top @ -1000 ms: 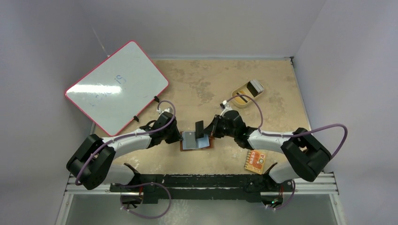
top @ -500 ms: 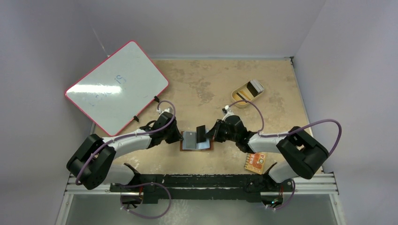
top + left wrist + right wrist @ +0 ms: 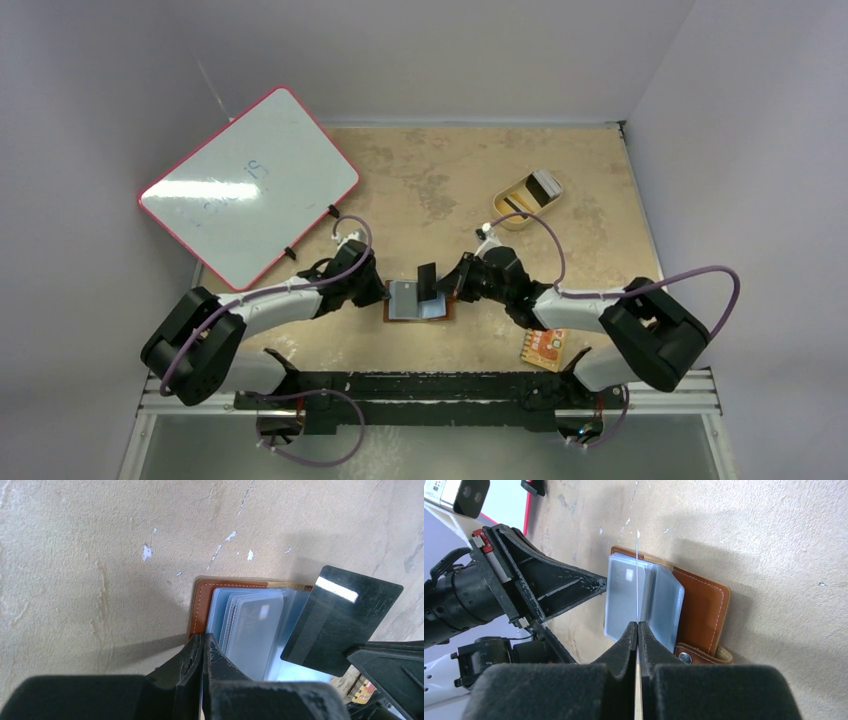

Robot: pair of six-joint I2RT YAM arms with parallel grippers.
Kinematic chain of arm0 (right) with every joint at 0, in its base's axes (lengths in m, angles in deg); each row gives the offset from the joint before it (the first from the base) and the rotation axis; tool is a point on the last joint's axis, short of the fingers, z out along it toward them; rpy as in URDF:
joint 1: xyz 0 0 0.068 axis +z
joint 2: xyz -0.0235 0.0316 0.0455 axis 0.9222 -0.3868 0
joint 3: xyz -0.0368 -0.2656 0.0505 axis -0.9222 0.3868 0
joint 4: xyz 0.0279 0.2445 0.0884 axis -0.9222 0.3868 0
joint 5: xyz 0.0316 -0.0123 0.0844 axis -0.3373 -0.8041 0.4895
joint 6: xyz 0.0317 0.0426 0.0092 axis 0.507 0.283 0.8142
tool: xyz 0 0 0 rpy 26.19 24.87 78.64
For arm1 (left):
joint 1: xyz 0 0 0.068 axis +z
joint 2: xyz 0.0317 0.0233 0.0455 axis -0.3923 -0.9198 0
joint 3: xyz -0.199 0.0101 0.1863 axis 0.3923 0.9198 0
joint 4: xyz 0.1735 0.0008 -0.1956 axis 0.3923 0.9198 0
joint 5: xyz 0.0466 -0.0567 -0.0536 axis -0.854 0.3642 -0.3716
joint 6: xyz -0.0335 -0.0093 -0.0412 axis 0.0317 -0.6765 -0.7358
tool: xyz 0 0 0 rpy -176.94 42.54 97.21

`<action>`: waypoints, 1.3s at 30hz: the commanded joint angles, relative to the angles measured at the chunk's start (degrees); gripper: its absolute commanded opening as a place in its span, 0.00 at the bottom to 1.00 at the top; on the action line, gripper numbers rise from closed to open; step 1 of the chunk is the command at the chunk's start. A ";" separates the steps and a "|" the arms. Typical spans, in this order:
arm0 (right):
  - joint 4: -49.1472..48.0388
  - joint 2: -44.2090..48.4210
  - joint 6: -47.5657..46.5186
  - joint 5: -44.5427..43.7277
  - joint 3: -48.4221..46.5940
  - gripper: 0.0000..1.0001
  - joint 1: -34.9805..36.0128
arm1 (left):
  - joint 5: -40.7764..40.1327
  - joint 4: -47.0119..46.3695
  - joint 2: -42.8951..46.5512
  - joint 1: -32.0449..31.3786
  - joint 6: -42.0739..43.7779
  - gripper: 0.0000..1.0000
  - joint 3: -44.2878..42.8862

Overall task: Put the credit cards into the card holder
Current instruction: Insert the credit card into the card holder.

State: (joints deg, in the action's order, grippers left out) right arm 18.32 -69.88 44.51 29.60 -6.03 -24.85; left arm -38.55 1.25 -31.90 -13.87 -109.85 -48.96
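- Card holder point(image 3: 701, 610) lay open on the table point(image 3: 420, 170), at the middle of the near edge, between the two grippers.
- Its clear pockets point(image 3: 250, 630) faced up, fanned; the snap tab point(image 3: 686, 655) was on the side towards the right arm.
- Right gripper point(image 3: 637, 627): jaws clamped on one black card point(image 3: 340, 620).
- The card stood on edge over the pockets and showed edge-on as a thin line in the right wrist view. Whether its lower edge was in a pocket could not be told.
- Left gripper point(image 3: 202, 642): jaws fully closed, tips at the holder's left edge. Whether they pinched a sleeve or only pressed there could not be told.
- Tan dish point(image 3: 515, 203) sat towards the far right corner, well apart from the holder, with more cards point(image 3: 543, 184) in it; too small to count.
- Orange spiral notebook lay at the near right edge, beside the right arm.
- Whiteboard point(image 3: 250, 185) overhung the far left corner.
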 commanded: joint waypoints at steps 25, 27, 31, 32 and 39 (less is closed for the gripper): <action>-7.74 -3.90 4.55 -3.38 5.05 0.00 4.14 | -2.91 4.98 -0.02 -1.01 -3.91 0.00 3.90; -7.44 -3.76 5.03 -3.73 5.60 0.00 4.36 | -3.03 5.02 -0.08 -1.03 -3.91 0.00 3.89; -6.56 -2.80 5.38 -4.17 6.23 0.00 4.53 | -3.14 5.09 -0.20 -1.06 -3.98 0.00 3.83; -6.00 -2.55 5.53 -4.35 6.30 0.00 4.62 | -3.16 5.15 -0.20 -1.01 -4.02 0.00 3.82; -5.68 -2.35 5.95 -5.22 6.94 0.00 4.89 | -3.66 5.63 0.15 -1.01 -4.04 0.00 3.69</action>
State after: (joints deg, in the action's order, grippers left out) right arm 11.65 -72.59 50.08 26.41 0.18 -20.37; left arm -40.14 0.31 -30.88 -14.42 -114.35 -47.49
